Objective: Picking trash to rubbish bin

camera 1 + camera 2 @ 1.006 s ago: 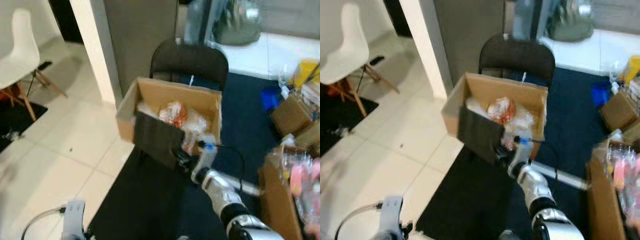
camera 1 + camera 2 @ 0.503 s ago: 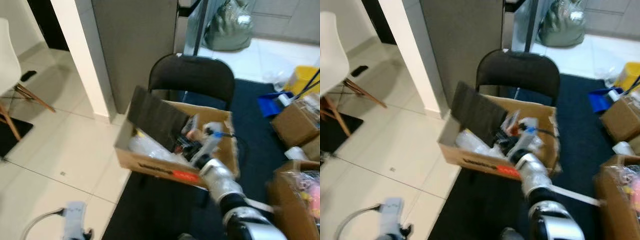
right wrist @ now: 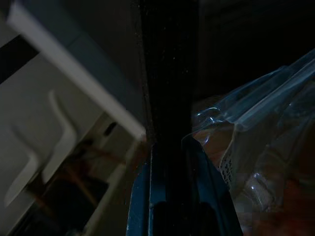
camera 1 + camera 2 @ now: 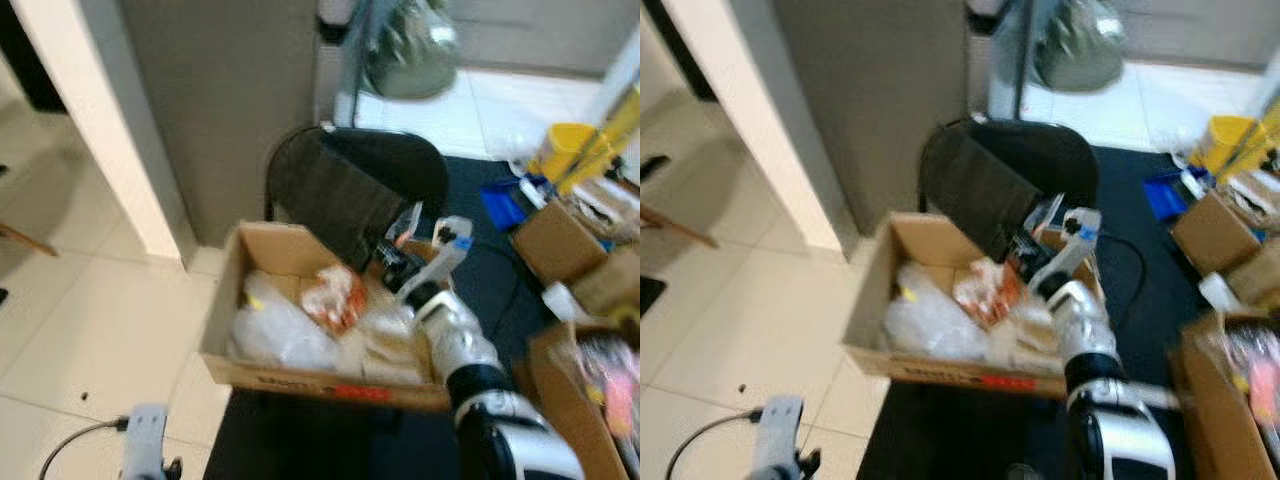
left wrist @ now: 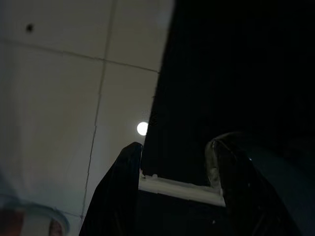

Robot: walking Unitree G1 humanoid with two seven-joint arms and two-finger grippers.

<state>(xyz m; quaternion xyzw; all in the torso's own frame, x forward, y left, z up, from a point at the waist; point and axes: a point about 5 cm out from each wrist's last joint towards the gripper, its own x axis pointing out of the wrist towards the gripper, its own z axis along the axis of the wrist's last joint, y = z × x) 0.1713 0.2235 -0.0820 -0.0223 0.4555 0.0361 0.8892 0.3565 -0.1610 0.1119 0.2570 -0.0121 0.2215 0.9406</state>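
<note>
Flat dark sheet [image 4: 345, 200], tilted, blurred

The cardboard box [image 4: 262, 372] stands on the chair [image 4: 400, 170]; the right claw [image 4: 388, 268] holds a panel [image 4: 340, 205] above its far rim.

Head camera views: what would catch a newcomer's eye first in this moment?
A cardboard box stuffed with plastic bags and wrappers sits in the middle, on the seat of a black chair. The right gripper holds a flat dark panel over the box's far side. The left gripper hangs idle, jaws apart, over tile.
</note>
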